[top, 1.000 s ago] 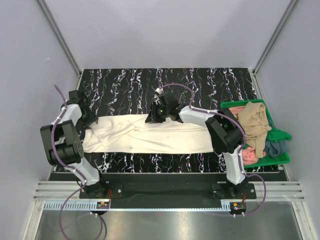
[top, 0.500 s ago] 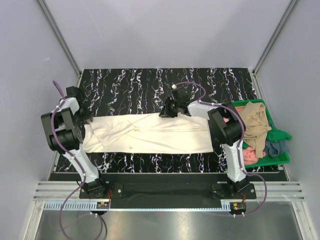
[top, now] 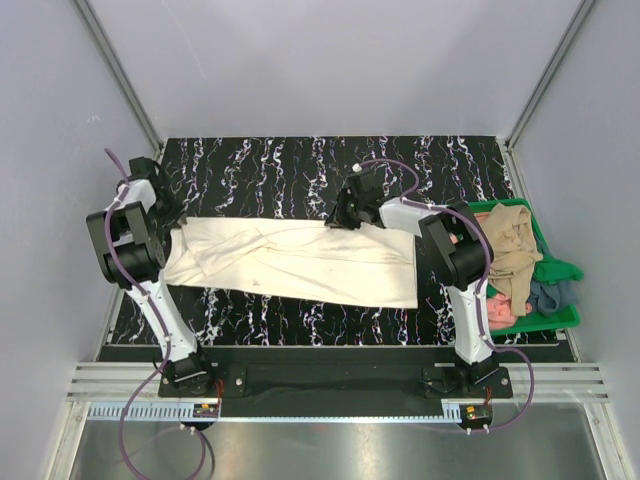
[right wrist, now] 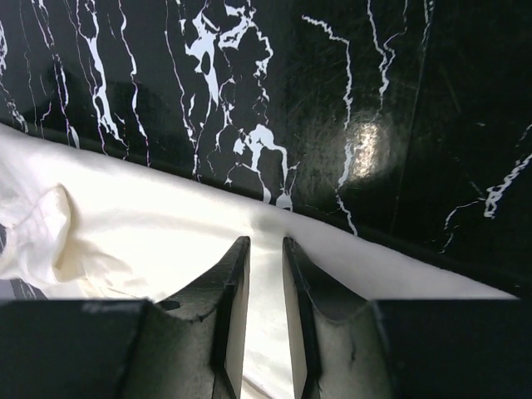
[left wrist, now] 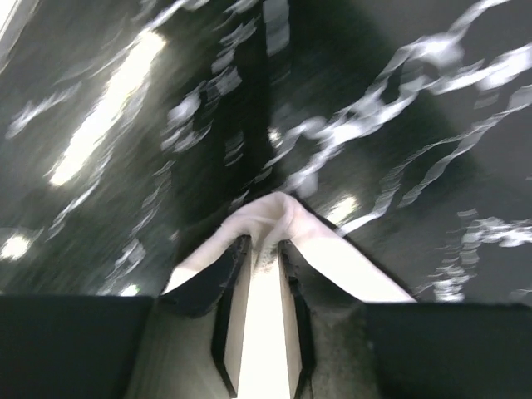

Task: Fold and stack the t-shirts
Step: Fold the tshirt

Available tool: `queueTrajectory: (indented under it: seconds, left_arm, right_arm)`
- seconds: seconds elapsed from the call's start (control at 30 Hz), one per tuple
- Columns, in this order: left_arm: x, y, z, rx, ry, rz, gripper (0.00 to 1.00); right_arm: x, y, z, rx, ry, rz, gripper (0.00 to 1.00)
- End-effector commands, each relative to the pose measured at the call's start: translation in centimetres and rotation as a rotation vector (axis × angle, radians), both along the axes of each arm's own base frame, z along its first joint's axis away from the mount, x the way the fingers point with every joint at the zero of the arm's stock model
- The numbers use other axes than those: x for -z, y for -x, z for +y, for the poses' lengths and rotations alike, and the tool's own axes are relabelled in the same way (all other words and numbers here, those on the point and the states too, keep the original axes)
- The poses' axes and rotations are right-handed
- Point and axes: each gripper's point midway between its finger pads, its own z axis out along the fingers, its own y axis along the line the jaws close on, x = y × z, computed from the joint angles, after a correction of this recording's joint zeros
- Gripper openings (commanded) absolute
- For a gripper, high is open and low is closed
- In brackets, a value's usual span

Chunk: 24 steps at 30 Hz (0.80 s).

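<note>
The large cream t-shirt lies stretched left to right across the black marbled table. My left gripper is at its far-left corner, shut on a pinch of the cream cloth, as the left wrist view shows. My right gripper is at the middle of the shirt's far edge, slightly open on the cloth, with the edge running just beyond its fingertips. A tan t-shirt, a grey-blue one and a salmon-pink one lie heaped at the right.
The heaped shirts sit in a green plastic bin at the table's right edge, next to the right arm. Bare black marbled table lies beyond the cream shirt. Grey walls close in the back and sides.
Both grippers have moved toward the far side of the table, the right one also rightward, dragging the cream shirt's far edge with them. The shirt now lies slightly turned.
</note>
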Motion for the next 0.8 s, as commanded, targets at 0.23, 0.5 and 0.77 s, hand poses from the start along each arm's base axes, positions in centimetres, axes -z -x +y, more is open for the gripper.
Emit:
queueTrajectory:
  seconds: [0.23, 0.5, 0.77]
  left_arm:
    - [-10.9, -3.3, -0.3, 0.033, -0.071, -0.221, 0.42]
    - [-10.4, 1.0, -7.0, 0.169, -0.092, -0.154, 0.42]
    - [-4.1, 4.6, -8.5, 0.137, -0.032, 0.011, 0.42]
  right_arm:
    - [-4.8, -0.3, -0.8, -0.041, 0.022, -0.068, 0.32]
    - [-5.0, 3.1, -3.7, 0.017, 0.079, -0.025, 0.28]
    - [-2.0, 7.6, -9.9, 0.097, 0.268, 0.061, 0.27]
